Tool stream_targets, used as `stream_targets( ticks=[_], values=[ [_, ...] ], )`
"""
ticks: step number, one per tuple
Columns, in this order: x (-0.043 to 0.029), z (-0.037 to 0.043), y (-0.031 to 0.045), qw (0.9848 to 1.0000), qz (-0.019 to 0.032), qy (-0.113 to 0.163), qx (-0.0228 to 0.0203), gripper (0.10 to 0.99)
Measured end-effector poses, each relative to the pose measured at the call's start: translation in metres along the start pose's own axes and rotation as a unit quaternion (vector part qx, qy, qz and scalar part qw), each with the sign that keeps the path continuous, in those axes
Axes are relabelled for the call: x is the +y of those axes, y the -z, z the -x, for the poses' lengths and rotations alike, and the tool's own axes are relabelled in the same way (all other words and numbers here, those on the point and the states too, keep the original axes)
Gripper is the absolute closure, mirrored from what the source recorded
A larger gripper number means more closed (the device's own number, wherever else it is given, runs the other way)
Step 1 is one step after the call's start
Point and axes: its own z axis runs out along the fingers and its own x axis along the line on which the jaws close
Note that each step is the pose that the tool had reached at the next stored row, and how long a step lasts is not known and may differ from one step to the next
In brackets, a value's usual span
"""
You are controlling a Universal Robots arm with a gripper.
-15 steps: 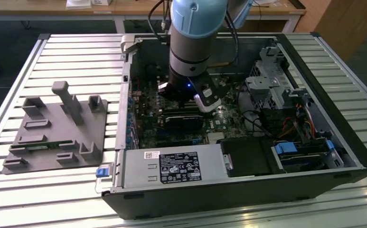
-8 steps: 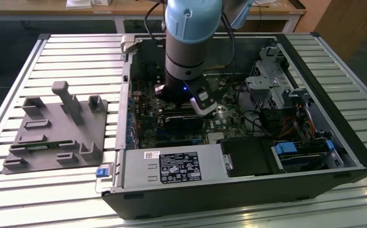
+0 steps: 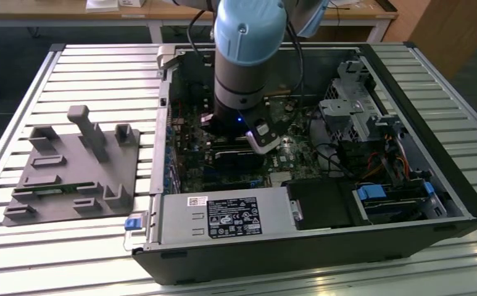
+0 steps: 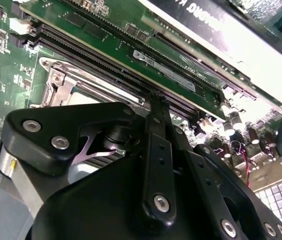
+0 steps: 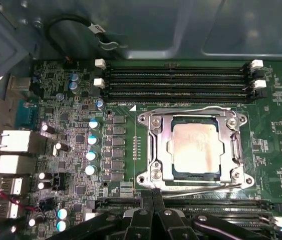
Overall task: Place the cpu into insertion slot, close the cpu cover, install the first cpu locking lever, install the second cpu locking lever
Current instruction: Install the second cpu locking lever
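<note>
Cpu (image 5: 195, 148): dull grey metal top, matt, smooth. Cpu cover (image 5: 157, 145) around it, just ahead of the jaws: bright silvery stamped metal. Gripper (image 5: 153, 196): matt black, with shiny metal screws. Motherboard (image 5: 125, 112): glossy green. Computer case (image 3: 321, 259): matt black. Table (image 3: 98, 55): ribbed pale metal.

A grey fixture block (image 3: 73, 169) lies beside the open computer case (image 3: 304, 246).

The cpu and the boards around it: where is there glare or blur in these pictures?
In the first wrist view, the cpu top reflects light as a pale washed patch, and the cpu cover rim gleams. In the second wrist view, the gripper body near the lens looks soft, and the card edge is overexposed. The exterior view is evenly lit.
</note>
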Motion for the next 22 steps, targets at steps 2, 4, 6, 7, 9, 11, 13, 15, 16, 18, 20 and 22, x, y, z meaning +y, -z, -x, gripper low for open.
stream_targets(
  ticks=[2,4,6,7,9,11,13,15,16,18,20,22],
  values=[
    [-0.0002,-0.0001,-0.0008,1.0000,0.0020,0.000,0.0000,0.980],
    [-0.0003,-0.0003,-0.0015,1.0000,0.0049,0.000,0.0000,0.980],
    [-0.0005,-0.0008,-0.0024,0.9999,0.0101,0.000,0.0001,0.980],
    [-0.0005,-0.0010,-0.0028,0.9999,0.0116,0.000,0.0001,0.980],
    [-0.0007,-0.0013,-0.0038,0.9999,0.0140,0.000,0.0001,0.980],
    [-0.0007,-0.0022,-0.0053,0.9999,0.0169,0.000,0.0002,0.980],
    [0.0000,-0.0028,-0.0061,0.9998,0.0190,0.000,0.0002,0.980],
    [0.0009,-0.0036,-0.0068,0.9998,0.0209,0.000,0.0002,0.980],
    [0.0016,-0.0040,-0.0072,0.9998,0.0217,0.000,0.0003,0.980],
    [0.0032,-0.0049,-0.0083,0.9997,0.0233,0.000,0.0003,0.980],
    [0.0043,-0.0058,-0.0094,0.9997,0.0246,0.000,0.0002,0.980],
    [0.0042,-0.0064,-0.0101,0.9997,0.0253,0.000,0.0003,0.980]
  ],
)
